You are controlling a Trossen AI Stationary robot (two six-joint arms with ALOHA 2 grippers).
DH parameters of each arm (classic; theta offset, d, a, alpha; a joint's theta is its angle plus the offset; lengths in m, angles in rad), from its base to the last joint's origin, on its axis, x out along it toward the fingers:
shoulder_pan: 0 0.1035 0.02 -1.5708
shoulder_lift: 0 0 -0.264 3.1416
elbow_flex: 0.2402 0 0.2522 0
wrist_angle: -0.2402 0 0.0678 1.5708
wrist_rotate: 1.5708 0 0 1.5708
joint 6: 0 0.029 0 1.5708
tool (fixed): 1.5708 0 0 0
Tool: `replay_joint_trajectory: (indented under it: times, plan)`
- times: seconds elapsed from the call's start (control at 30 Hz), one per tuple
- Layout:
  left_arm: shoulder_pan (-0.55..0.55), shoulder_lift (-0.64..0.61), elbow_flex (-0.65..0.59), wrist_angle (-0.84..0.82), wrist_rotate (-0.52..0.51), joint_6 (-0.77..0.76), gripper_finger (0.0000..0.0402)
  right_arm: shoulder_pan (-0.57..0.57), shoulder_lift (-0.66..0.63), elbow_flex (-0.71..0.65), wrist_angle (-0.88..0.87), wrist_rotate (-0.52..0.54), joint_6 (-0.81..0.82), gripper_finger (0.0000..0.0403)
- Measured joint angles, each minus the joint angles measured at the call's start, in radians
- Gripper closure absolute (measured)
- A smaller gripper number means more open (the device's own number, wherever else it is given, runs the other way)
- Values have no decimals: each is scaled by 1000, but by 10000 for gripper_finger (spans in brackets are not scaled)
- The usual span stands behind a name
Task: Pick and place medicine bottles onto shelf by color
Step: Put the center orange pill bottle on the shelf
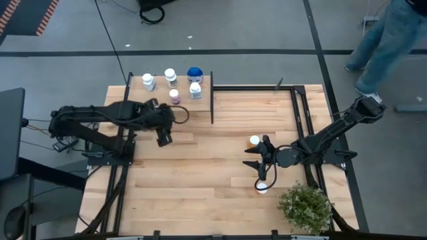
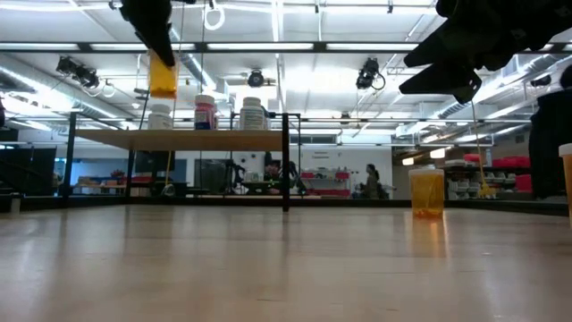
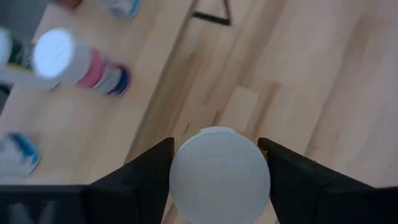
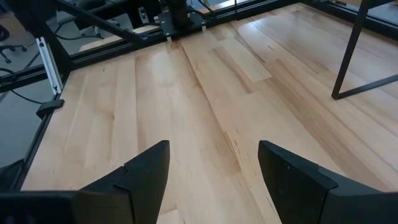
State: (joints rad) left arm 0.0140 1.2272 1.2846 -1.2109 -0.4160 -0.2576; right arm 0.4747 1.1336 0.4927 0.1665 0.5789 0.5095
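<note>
Nearest us in the overhead view, at about five o'clock on the light plank bench (image 1: 200,193), the right gripper (image 1: 261,165) hangs with its jaws wide and nothing between them; its wrist camera shows only bare planks in the gap. Two round white-capped bottles flank it, one just beyond the jaws at twelve o'clock (image 1: 254,141) and one just short of them at six o'clock (image 1: 262,187). If these jaws come down as they are, we judge they could clip one of those bottles and tip it, since both stand so near.

Further off, at about ten o'clock on the bench, the left gripper (image 3: 219,180) holds a small round orange-bodied, white-capped medicine bottle (image 3: 219,174). The bottle sits squarely between the two jaws, one pressing each side of its cap, its body hanging below, clear of the bench.

Furthest, at eleven o'clock, stands the small light-wood shelf on a black metal frame (image 1: 160,99). On it we see white-capped bottles and a wider blue-topped bottle (image 1: 194,73), one with a pink band (image 1: 174,96) nearest the carried bottle. The risk here, as we judge it, is that the carried bottle knocks that front bottle over while crossing the shelf edge, or catches the edge if it travels too low. A loose hold on the smooth cap could also let it slip.
</note>
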Motion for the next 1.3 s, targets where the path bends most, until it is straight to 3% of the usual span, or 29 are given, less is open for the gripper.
replay_joint_trajectory:
  times: [0.3, 0.63, 0.97, 1.3]
  plan:
    - [147, -34, 0, -26, 0, -46, 182, 0, 0, 0, 2, 0, 7, 150]
    - [384, -32, 0, -27, 5, 40, 180, 0, 0, 0, 5, 0, 6, 150]
    - [613, -30, 0, 49, 141, 58, 175, 0, 0, 0, 5, 0, 3, 150]
    - [691, 44, 0, 39, 151, 42, 181, 0, 0, 0, 5, 0, 3, 150]
